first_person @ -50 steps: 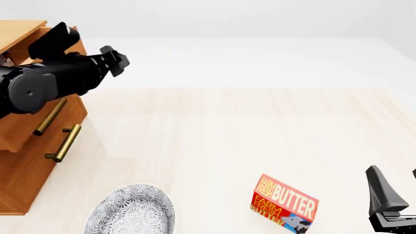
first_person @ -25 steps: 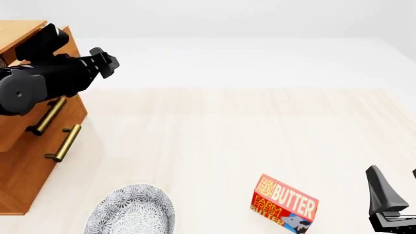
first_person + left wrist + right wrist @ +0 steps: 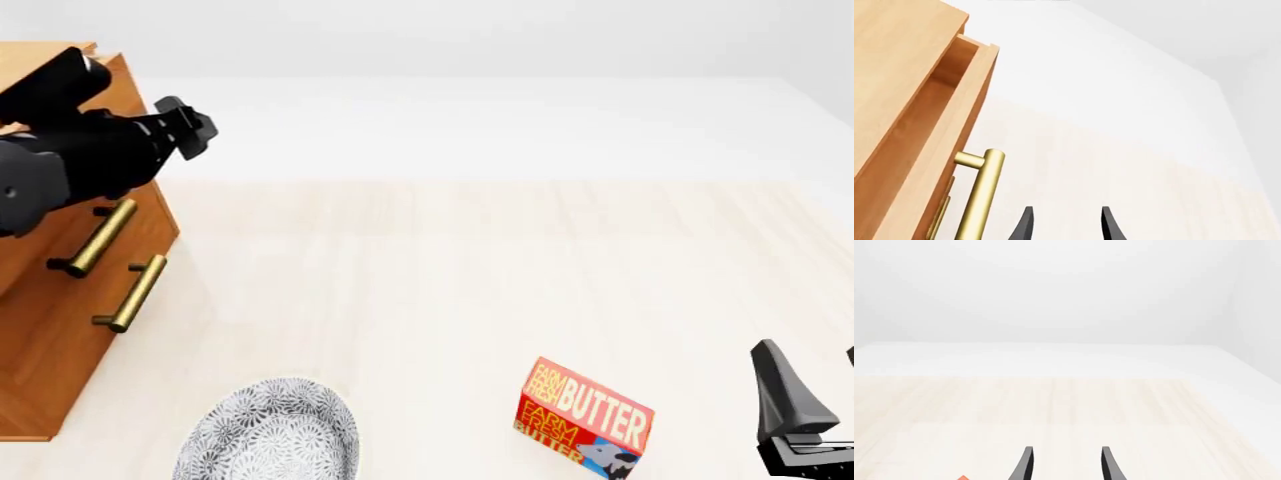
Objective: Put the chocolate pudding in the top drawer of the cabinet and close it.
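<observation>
1. Judging the risk first: the top drawer (image 3: 927, 165) stands ajar, with a gap showing between its front and the cabinet (image 3: 54, 330) top. A push from the left gripper (image 3: 187, 125) that lands off-centre or glances off the handle (image 3: 981, 195) could leave it part-open.
2. The left gripper hangs by the cabinet's far upper corner, against the drawer front, pushing it shut. Its fingers (image 3: 1026, 225) are apart with nothing between them, so they could snag the brass bar if driven in spread.
3. The pudding shows in no view. I cannot tell whether it lies inside the drawer. If it sits high or near the front edge, closing could jam on it.
4. A hard shove might slide the whole cabinet left on the table (image 3: 534, 260).
5. The right gripper (image 3: 801, 415) sits at the near right edge, its fingers also spread and empty, well apart from everything but the butter box (image 3: 583, 410). A careless swing could knock that box over.
6. Counts:
   - one cabinet
   - two drawer handles in the front view, the middle one and the bottom one (image 3: 134, 292)
   - one butter box
   - one plate (image 3: 274, 435), near left
   - two grippers
   - no pudding in view
</observation>
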`<control>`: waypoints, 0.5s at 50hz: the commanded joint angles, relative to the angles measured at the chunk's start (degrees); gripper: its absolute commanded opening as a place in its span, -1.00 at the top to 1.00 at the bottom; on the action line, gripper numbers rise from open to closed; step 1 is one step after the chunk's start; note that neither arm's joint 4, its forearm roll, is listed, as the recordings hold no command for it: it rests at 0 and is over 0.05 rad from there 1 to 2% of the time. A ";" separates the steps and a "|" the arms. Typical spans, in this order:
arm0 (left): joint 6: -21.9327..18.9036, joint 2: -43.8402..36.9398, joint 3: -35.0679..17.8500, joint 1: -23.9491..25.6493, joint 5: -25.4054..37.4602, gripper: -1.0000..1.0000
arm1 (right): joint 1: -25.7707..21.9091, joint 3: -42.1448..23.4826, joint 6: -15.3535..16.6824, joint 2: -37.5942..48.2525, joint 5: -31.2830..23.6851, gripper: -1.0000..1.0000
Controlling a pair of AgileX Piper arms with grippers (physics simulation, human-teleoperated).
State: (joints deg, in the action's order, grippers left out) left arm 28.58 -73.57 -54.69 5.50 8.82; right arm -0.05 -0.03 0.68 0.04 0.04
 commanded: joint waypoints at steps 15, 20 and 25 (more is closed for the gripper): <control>-1.91 0.84 0.41 -3.46 0.63 -1.00 | 0.00 0.00 0.00 0.00 0.00 -1.00; -1.84 0.60 1.63 -4.13 -0.44 -1.00 | 0.01 0.00 0.00 0.00 -0.01 -1.00; -2.19 0.76 1.76 -4.87 -0.50 -1.00 | 0.00 0.00 0.01 0.00 0.00 -1.00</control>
State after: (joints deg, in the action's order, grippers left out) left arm 26.85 -72.93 -53.92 2.15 8.78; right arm -0.05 -0.03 0.68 0.04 0.04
